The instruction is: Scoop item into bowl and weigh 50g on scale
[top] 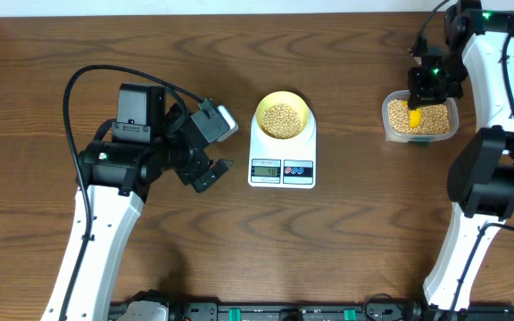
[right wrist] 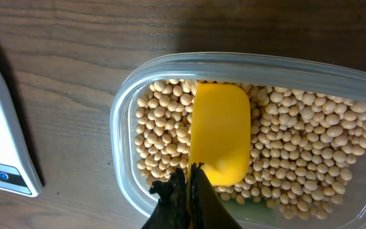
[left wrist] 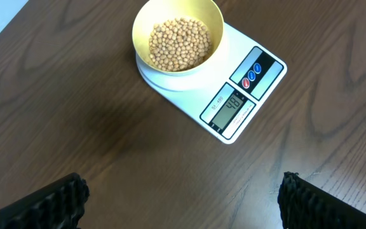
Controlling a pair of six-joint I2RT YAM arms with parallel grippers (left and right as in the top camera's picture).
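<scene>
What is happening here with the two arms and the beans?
The right gripper is shut on a yellow scoop, whose head rests on the beans in a clear tub. The pale-yellow bowl, already partly filled with beans, stands on the white scale. The left gripper is open above the table, holding nothing.

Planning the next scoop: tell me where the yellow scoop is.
On the right in the overhead view, the yellow scoop rests on the beans in the clear tub, held by the right gripper.
</scene>
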